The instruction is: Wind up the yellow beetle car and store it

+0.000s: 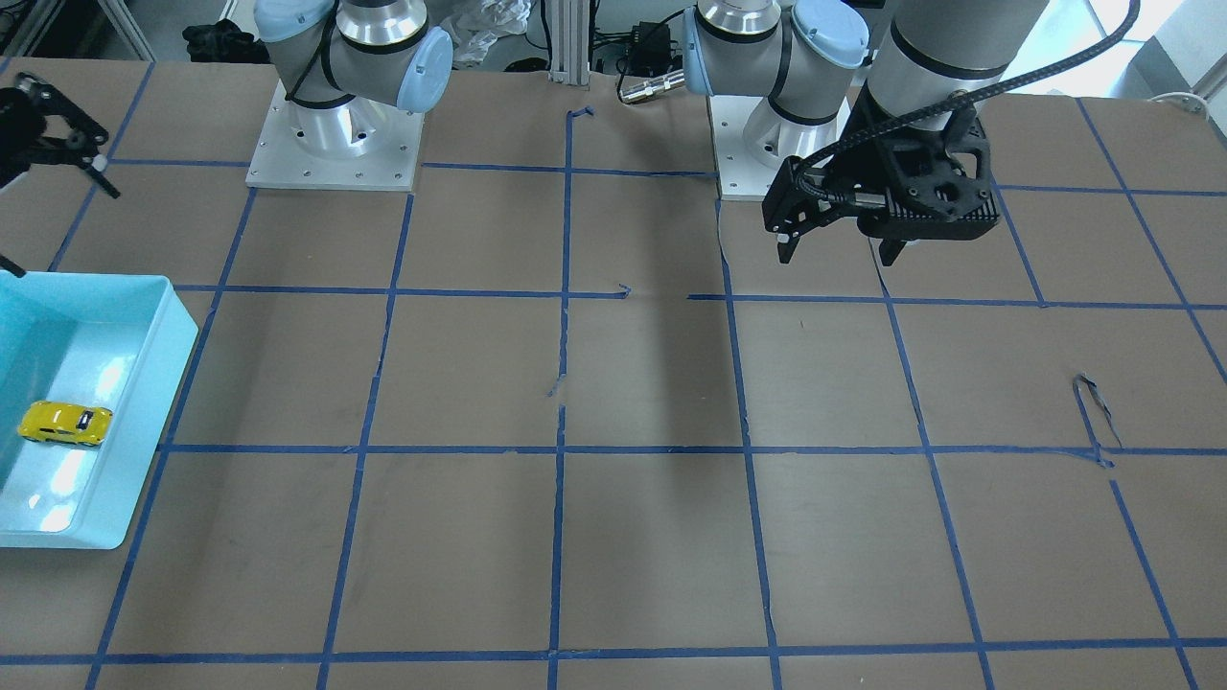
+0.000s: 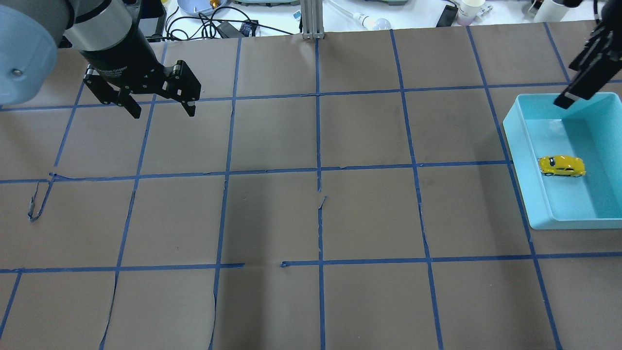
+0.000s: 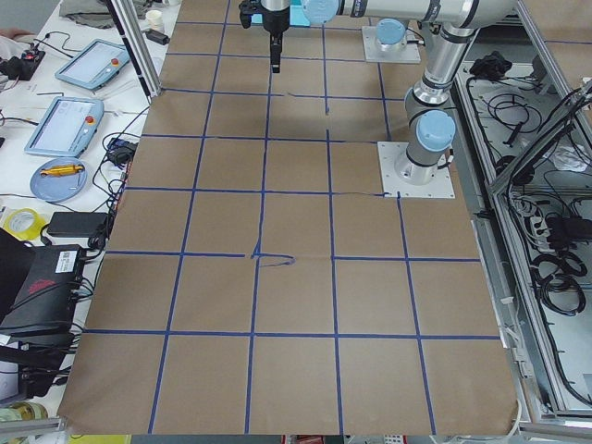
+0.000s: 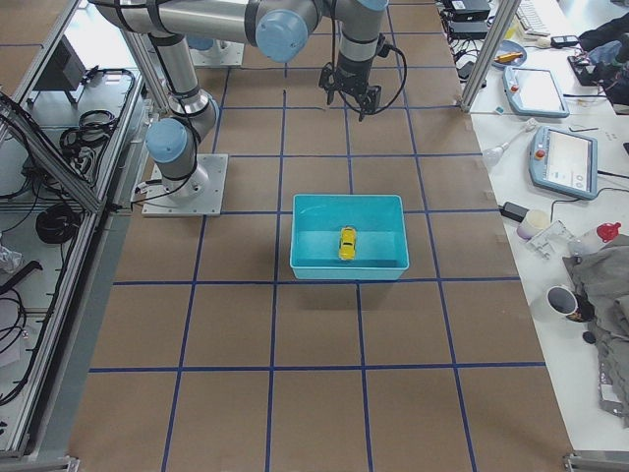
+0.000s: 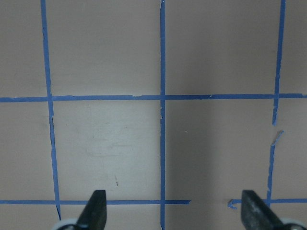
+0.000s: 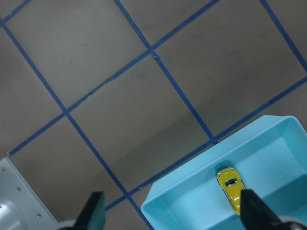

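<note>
Yellow beetle car (image 2: 561, 166) lies on the floor of the pale blue bin (image 2: 573, 206), beneath my right gripper (image 6: 173, 213), whose fingers (image 6: 95, 212) are spread wide and hold nothing. From my right wrist the car shows just inside one fingertip, lower down and not touching. My left gripper (image 2: 163, 113) hangs over the brown paper table (image 2: 272, 218), fingers wide too, empty, well apart from the car.

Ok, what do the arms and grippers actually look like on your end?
The left arm and right arm are silver-grey tubes with pale blue joint caps. The left gripper and right gripper are black, two-fingered, with angular linkages. A black braided cable runs to the left gripper.
</note>
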You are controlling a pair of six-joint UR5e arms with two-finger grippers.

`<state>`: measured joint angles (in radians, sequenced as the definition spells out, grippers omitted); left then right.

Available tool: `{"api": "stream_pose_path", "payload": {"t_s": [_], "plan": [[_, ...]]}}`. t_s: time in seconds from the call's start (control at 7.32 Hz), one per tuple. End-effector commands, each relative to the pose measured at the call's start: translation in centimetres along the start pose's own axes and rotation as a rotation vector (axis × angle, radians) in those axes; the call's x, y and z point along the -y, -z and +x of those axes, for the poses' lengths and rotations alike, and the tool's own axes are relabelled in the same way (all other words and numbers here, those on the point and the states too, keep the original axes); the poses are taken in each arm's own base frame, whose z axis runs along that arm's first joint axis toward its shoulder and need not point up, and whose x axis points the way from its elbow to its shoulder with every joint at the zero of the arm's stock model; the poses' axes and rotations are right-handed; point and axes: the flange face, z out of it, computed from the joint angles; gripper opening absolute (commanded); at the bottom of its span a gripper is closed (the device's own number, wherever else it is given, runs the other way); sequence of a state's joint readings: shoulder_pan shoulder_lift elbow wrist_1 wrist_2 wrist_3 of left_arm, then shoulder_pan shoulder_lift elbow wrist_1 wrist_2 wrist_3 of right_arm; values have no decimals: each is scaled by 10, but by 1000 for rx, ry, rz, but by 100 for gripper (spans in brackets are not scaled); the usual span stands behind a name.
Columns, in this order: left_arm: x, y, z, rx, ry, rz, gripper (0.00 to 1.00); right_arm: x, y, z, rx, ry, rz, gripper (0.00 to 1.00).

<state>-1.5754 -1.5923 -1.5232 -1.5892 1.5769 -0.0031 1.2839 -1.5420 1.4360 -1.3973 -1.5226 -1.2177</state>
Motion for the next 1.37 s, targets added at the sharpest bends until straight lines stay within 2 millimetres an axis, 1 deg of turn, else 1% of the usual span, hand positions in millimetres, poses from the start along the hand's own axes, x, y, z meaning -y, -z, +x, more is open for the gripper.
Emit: {"api": "stream_pose_path", "payload": {"t_s": [0.0, 0.14, 0.27, 0.41, 0.55, 0.68, 0.82, 1.23], "plan": [[0, 0, 0, 0, -2, 0, 100, 66, -3, -60, 1, -133, -13, 100], [0, -2, 0, 0, -2, -3, 100, 82, -7, -77, 10, -223, -26, 100], [1, -1, 0, 0, -2, -2, 100, 100, -10, -98, 4, -456, -38, 100], [0, 0, 0, 0, -2, 0, 100, 122, -15, -127, -18, -507, -57, 100], [0, 0, 0, 0, -2, 0, 100, 134, -16, -143, -45, -613, -59, 100], [0, -1, 0, 2, -2, -2, 100, 139, -15, -142, -62, -696, -31, 100], [0, -1, 0, 0, -2, -2, 100, 143, -9, -138, -91, -702, 24, 100], [-1, -1, -1, -2, 2, -2, 100, 142, -12, -134, -88, -773, 22, 100]]}}
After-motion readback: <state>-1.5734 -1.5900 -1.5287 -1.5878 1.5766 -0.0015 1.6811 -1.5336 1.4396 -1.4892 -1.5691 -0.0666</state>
